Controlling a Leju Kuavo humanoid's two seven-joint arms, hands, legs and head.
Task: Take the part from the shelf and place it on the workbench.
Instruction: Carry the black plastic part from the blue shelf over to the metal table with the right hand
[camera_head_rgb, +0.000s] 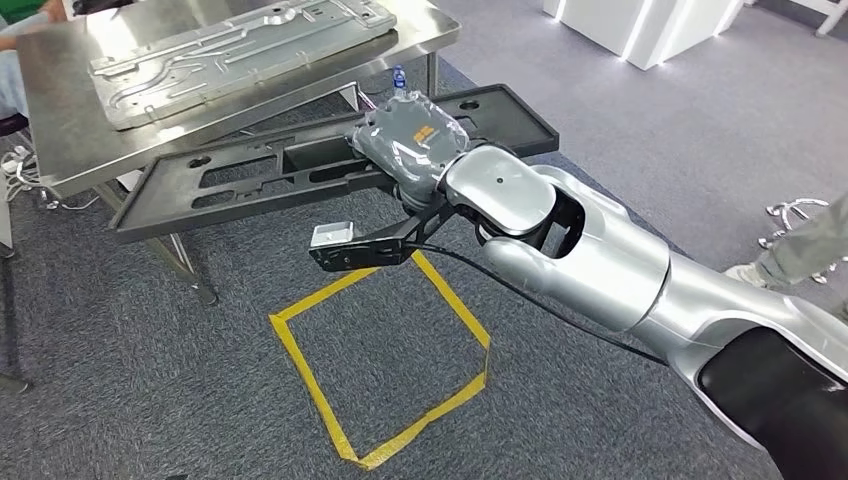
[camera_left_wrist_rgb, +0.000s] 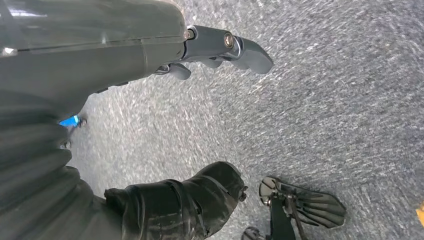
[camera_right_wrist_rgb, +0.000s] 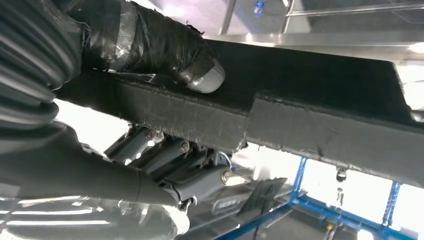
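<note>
Nearest, right arm (camera_head_rgb: 600, 250) reaching in from the lower right, silver and black, past a yellow tape square (camera_head_rgb: 380, 360) on the grey carpet (camera_head_rgb: 150, 400). Right hand (camera_head_rgb: 415, 140), under its grey cover, clamped on the long black part (camera_head_rgb: 250, 180): thumb (camera_right_wrist_rgb: 200, 75) pressed on one face, darker fingers (camera_right_wrist_rgb: 165, 160) curled against the opposite face, edge of the part caught between them. Part held roughly level and slanted across the view, one end just past the hand, the other end stretching out leftward, with cut-outs along its length. Left end overlapping the near edge of the steel workbench (camera_head_rgb: 60, 110); whether resting on that edge or held just clear of it, cannot tell. Small grey-topped block on a black bracket (camera_head_rgb: 335, 245) hanging below the wrist.

Left hand (camera_left_wrist_rgb: 220, 47) hanging over bare carpet, fingers loosely extended and apart, nothing in them.

Farther off, on the workbench top, a pressed metal panel (camera_head_rgb: 230, 45) lying flat. At the far right, a person's leg and shoe (camera_head_rgb: 790, 250) on the carpet.
</note>
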